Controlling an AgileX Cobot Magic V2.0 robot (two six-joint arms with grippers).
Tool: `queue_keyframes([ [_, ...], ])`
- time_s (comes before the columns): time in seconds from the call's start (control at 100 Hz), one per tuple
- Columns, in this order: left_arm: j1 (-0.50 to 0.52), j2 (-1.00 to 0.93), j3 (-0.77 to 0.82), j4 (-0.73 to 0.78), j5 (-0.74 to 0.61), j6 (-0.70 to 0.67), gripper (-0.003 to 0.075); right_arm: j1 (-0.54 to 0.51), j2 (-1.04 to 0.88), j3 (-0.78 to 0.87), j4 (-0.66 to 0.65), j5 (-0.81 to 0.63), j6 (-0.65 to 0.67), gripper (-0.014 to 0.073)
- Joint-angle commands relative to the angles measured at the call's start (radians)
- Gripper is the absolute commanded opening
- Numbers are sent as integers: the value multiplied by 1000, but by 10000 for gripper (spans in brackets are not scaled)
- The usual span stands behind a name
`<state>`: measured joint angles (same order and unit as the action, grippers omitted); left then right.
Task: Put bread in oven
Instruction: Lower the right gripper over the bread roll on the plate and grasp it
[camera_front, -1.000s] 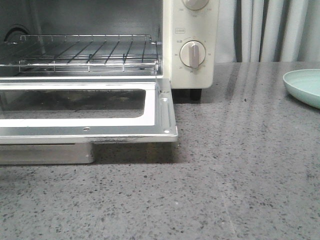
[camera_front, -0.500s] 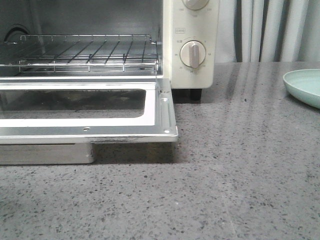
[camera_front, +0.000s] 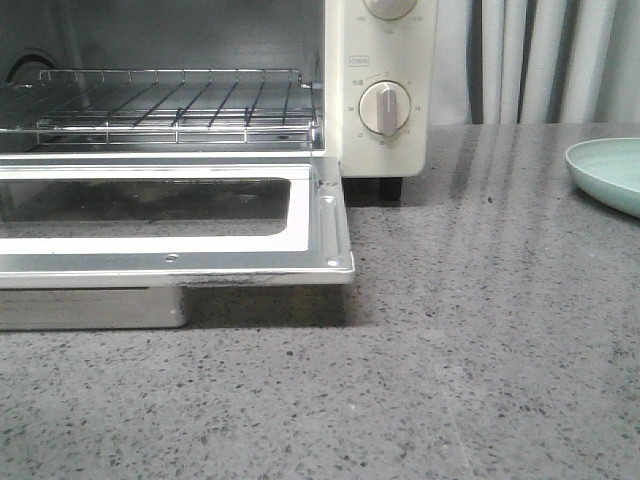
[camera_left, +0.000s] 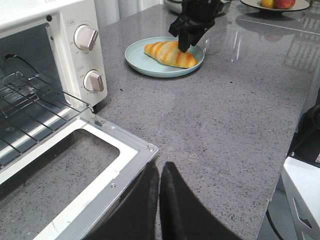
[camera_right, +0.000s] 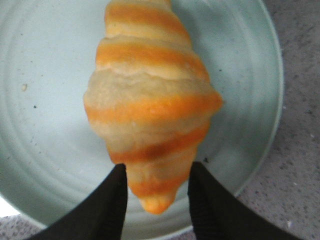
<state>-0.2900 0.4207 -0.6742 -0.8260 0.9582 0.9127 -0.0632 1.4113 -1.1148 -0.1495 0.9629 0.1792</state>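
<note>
Bread (camera_right: 150, 115) on plate (camera_right: 45, 150); front view misses it.

A speckled grey stone countertop (camera_front: 480, 340) carries the cream-white toaster oven (camera_front: 385, 90) at ten o'clock in the front view, door dropped open, and a pale green plate (camera_front: 610, 172) at three o'clock.
</note>
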Motion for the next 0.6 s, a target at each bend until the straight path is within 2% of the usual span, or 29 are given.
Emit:
queue_keyframes([
  [0.0, 1, 7, -33, -56, -45, -10, -22, -7, 16, -23, -23, -49, -15, 266],
  [0.24, 1, 7, -33, -56, -49, -10, -22, -7, 124, -23, -23, -56, -15, 257],
  [0.34, 1, 7, -33, -56, -49, -10, -22, -7, 147, -23, -23, -42, -15, 155],
  [0.4, 1, 7, -33, -56, -49, -10, -22, -7, 149, -23, -23, -37, -15, 15],
  [0.41, 1, 7, -33, -56, -49, -10, -22, -7, 149, -23, -23, -37, -15, 15],
  [0.44, 1, 7, -33, -56, -49, -10, -22, -7, 149, -23, -23, -35, -15, -74],
  [0.59, 1, -3, -33, -76, -51, -10, -22, -7, 112, -34, -13, -37, -15, -76],
])
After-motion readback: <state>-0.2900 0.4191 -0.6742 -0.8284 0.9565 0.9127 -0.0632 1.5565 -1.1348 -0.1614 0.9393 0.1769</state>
